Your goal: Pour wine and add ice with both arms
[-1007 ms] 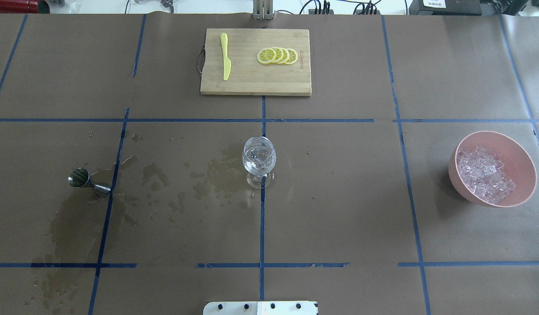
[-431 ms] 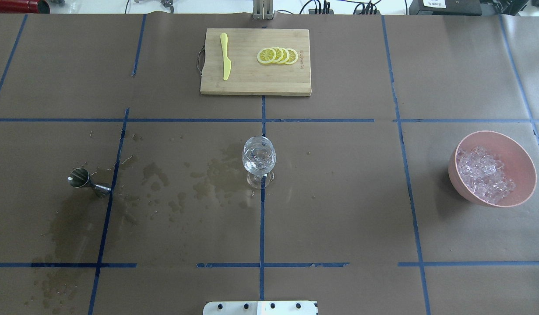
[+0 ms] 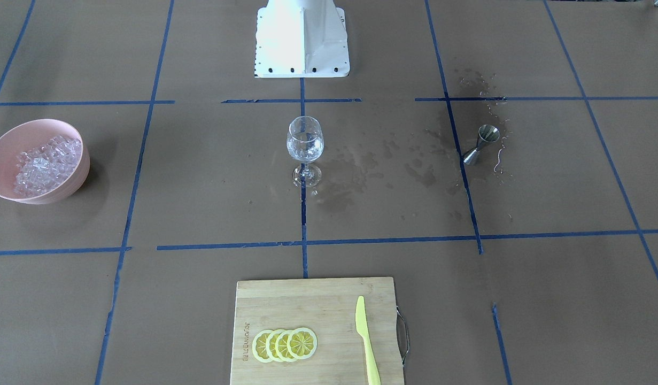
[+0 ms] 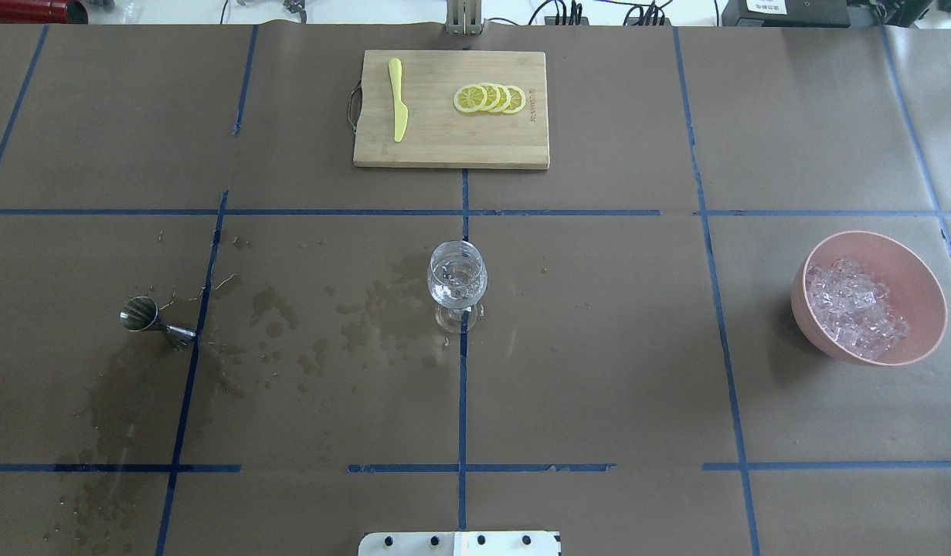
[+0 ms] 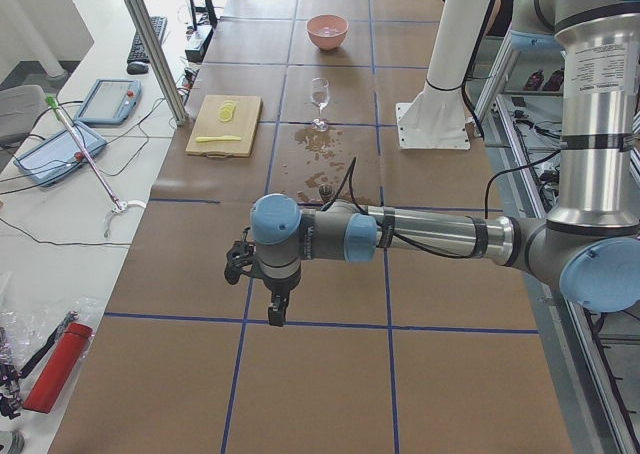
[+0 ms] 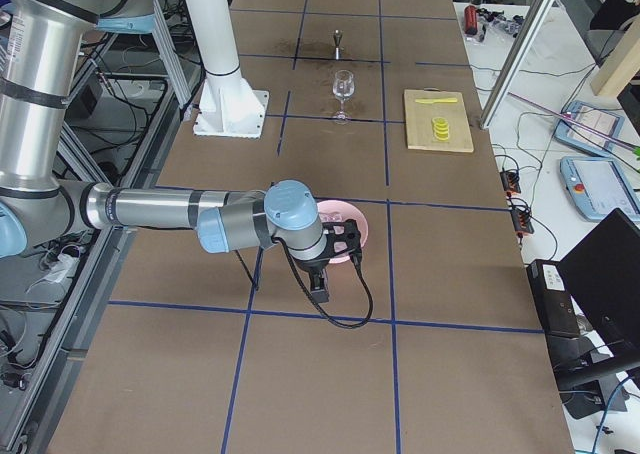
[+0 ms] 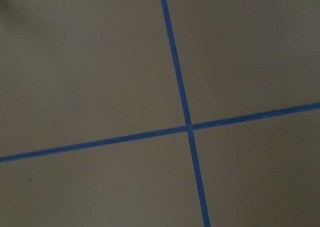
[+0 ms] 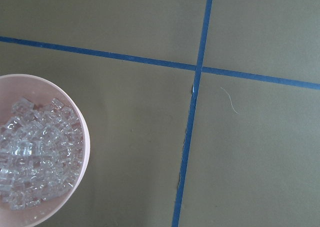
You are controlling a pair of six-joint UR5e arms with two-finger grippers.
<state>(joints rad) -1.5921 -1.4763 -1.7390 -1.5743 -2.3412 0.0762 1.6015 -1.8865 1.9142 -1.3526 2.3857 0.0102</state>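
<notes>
The wine (image 3: 304, 148) seems poured into the wine glass (image 4: 457, 278); ice (image 4: 854, 309) is left in the pink bowl (image 4: 911, 270). Jaws of left gripper (image 5: 273, 314) and right gripper (image 6: 321, 290) cannot be judged.

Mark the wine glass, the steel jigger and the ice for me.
wine glass (image 4: 457, 279), overhead exterior view, on the rounded bowl of the glass.
steel jigger (image 4: 139, 314), overhead exterior view, on its open upper cup.
ice (image 4: 854, 309), overhead exterior view, on the middle of the heap in the pink bowl (image 4: 919, 282).

The left end effector (image 5: 277, 312) and right end effector (image 6: 320, 286) show only from the side, their jaws unreadable, and the right arm (image 6: 180, 210) half hides the pink bowl (image 6: 345, 212).
</notes>
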